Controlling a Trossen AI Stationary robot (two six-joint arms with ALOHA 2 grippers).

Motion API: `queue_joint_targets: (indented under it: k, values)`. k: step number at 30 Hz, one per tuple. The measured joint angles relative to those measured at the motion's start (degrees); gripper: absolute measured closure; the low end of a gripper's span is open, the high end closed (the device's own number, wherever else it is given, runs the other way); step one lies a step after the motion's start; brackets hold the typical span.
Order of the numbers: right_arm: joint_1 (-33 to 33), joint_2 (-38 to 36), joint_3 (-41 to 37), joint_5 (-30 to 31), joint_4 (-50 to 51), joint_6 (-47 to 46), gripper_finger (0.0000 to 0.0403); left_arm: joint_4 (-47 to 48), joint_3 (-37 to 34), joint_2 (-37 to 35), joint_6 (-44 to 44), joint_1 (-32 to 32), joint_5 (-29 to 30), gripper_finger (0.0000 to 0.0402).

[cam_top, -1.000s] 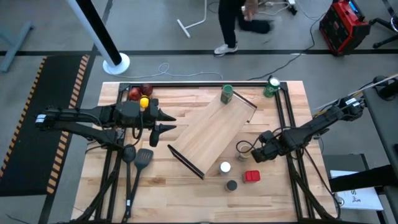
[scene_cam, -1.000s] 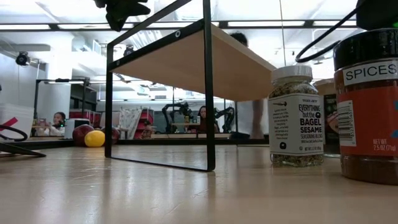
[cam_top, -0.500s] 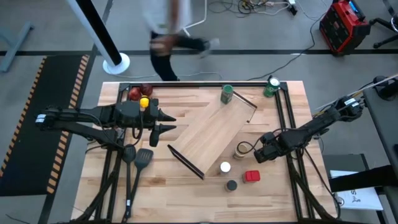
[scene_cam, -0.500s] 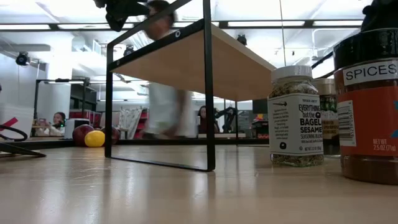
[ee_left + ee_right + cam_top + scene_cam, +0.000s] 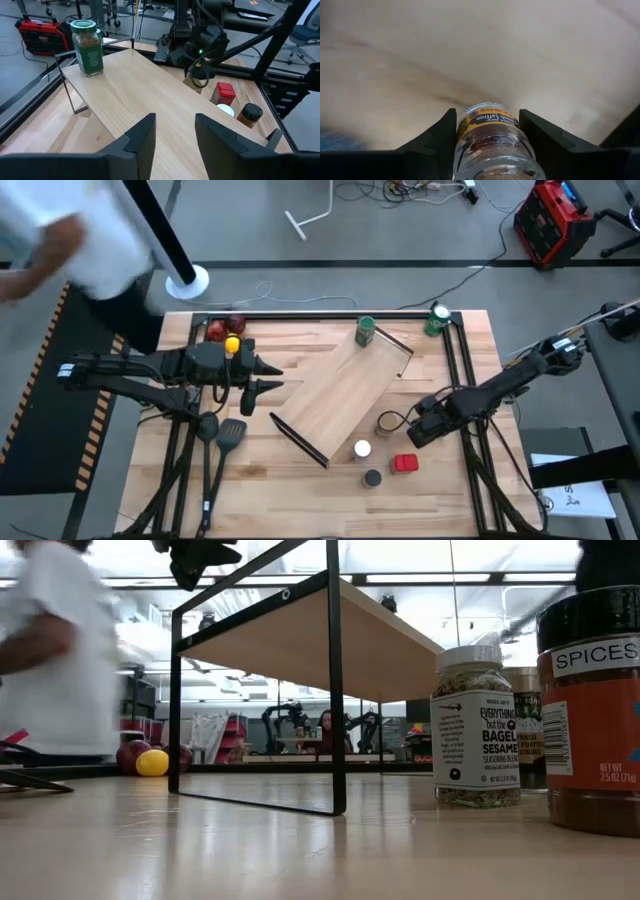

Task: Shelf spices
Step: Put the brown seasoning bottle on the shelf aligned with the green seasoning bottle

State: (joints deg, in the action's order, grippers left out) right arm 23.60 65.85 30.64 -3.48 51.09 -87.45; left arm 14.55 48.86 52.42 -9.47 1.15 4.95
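Observation:
The shelf [image 5: 345, 395], a slanted light-wood rack, stands on its black end bars at mid-table. A green-topped spice jar [image 5: 365, 332] stands on its far end. Just right of the shelf's near end stands a tan-topped glass jar, and right of it a small jar [image 5: 387, 423] with a yellow saffron label, with my right gripper [image 5: 400, 424] shut on it from above. In the right wrist view the jar [image 5: 487, 135] fills the gap between the two fingers. My left gripper [image 5: 268, 376] hovers open, left of the shelf and clear of everything. My right gripper pinches the saffron jar's clear glass body [image 5: 490, 155] between its two fingers [image 5: 437, 145], one on each side. The fingers come from above and point down. The jar stands upright with its bottom on the tabletop.
Near the held jar stand a white-topped jar [image 5: 362, 448], a black-topped jar [image 5: 372, 477] and a red square-topped jar [image 5: 404, 464]. A green can [image 5: 437, 320] is at the far right corner, fruit [image 5: 225, 335] at the far left, spatulas [image 5: 220, 442] at the near left. A person [image 5: 70, 240] passes beyond the far left corner.
My right gripper's fingers have drawn together around the small saffron jar, which has stayed standing in its place. A person has walked leftward past the table's far side.

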Motion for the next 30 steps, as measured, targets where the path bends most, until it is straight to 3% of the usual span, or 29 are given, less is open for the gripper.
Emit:
queue_joint_targets:
  k: [6,16,24,30]
  values:
    - [0.0,0.0,9.6,0.5,9.8,3.0,0.0236,0.0,0.0,0.0,0.0,0.0,0.0,0.0277]
    - [-1.3,1.2,31.9,7.4,24.7,11.5,0.0236,-1.2,0.0,0.0,0.0,0.0,0.0,0.027]
    - [-12.4,9.0,48.9,10.3,34.6,29.5,0.0236,-2.1,0.0,0.0,0.0,0.0,0.0,0.028]
    - [-23.2,15.7,59.3,9.9,35.1,46.3,0.0236,-2.1,0.0,0.0,0.0,0.0,0.0,0.0281]
